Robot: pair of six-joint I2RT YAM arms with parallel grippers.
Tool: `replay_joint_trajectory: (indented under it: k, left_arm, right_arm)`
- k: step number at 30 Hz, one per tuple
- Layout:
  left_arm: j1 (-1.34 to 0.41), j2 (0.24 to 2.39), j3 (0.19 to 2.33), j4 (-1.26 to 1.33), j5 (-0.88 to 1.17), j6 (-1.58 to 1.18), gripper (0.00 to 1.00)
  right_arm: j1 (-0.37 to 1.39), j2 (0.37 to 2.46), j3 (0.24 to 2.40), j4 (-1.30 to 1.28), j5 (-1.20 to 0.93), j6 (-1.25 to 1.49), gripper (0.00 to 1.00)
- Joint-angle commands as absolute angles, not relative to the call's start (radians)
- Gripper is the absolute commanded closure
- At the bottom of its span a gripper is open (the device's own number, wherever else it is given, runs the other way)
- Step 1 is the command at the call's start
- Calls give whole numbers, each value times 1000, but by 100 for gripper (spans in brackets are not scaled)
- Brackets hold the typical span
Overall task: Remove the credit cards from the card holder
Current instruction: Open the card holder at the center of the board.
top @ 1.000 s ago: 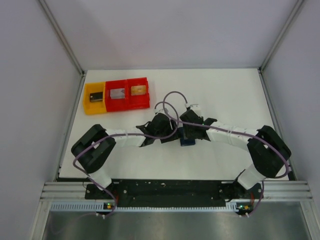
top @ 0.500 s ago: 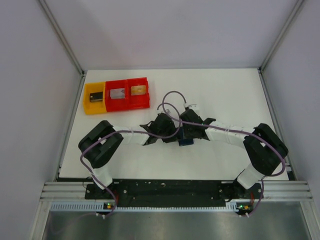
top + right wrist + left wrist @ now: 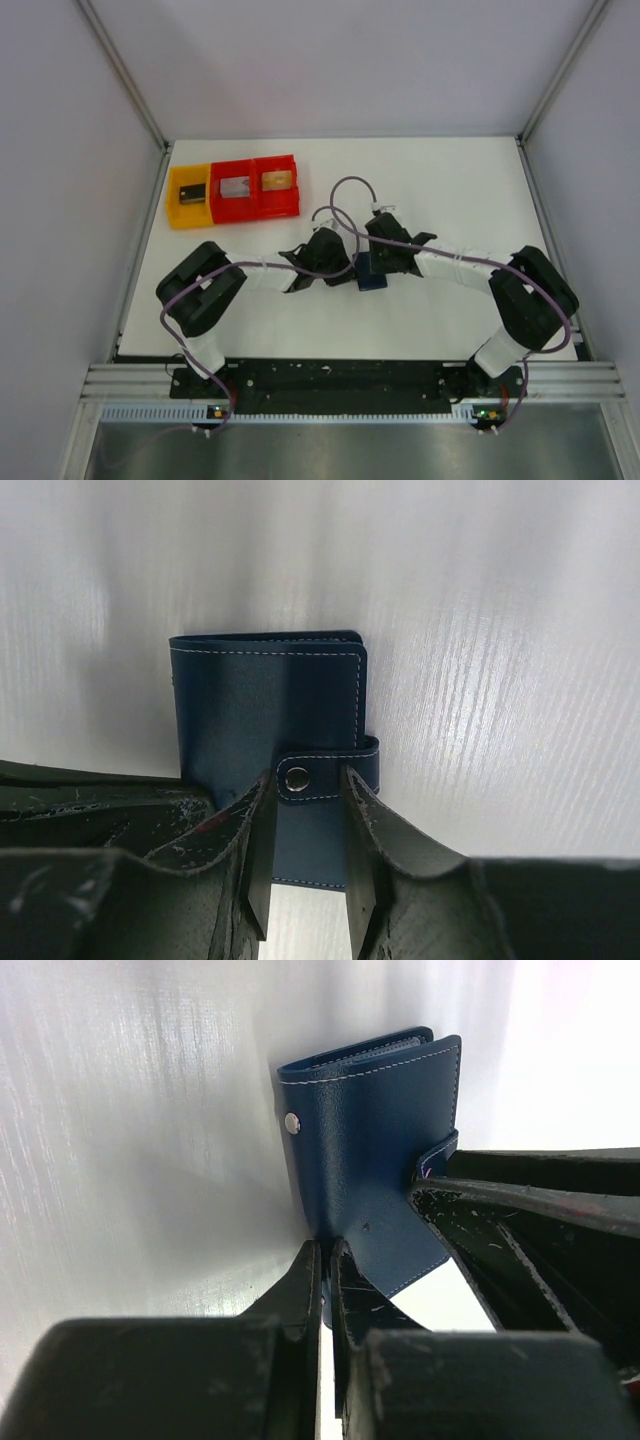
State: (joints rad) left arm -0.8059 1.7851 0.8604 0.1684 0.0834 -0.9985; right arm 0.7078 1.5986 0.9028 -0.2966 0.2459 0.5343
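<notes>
At mid-table, left jaws pinch the card holder [image 3: 370, 1150]; right jaws spread astride its clasp [image 3: 325, 777].

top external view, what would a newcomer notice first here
A closed navy card holder lies centre scene. The left end effector seems to pinch its corner, while the right end effector straddles its clasp tab. Red and yellow bins sit far left.
</notes>
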Motion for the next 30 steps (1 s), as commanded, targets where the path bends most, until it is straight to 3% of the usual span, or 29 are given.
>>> replay_joint_trajectory:
  k: [1, 12, 18, 21, 25, 30]
  left_arm:
    - [-801, 1799, 778, 35, -25, -983, 100]
    - [-795, 1737, 726, 11, -38, -969, 100]
    - [-795, 1694, 721, 5, -37, -959, 100]
    - [-795, 1658, 704, 5, -38, -942, 100]
    - [-795, 1605, 689, 5, -61, -902, 99]
    - [-796, 1525, 707, -60, -126, -830, 84]
  right_arm:
    - [658, 1571, 874, -264, 227, 531, 83]
    - [618, 1525, 867, -339, 370, 488, 99]
    - [618, 1513, 868, -357, 373, 495, 99]
    - [618, 1499, 874, -373, 367, 505, 92]
    - [618, 1441, 877, -370, 272, 515, 76]
    - [618, 1329, 847, -316, 161, 517, 54]
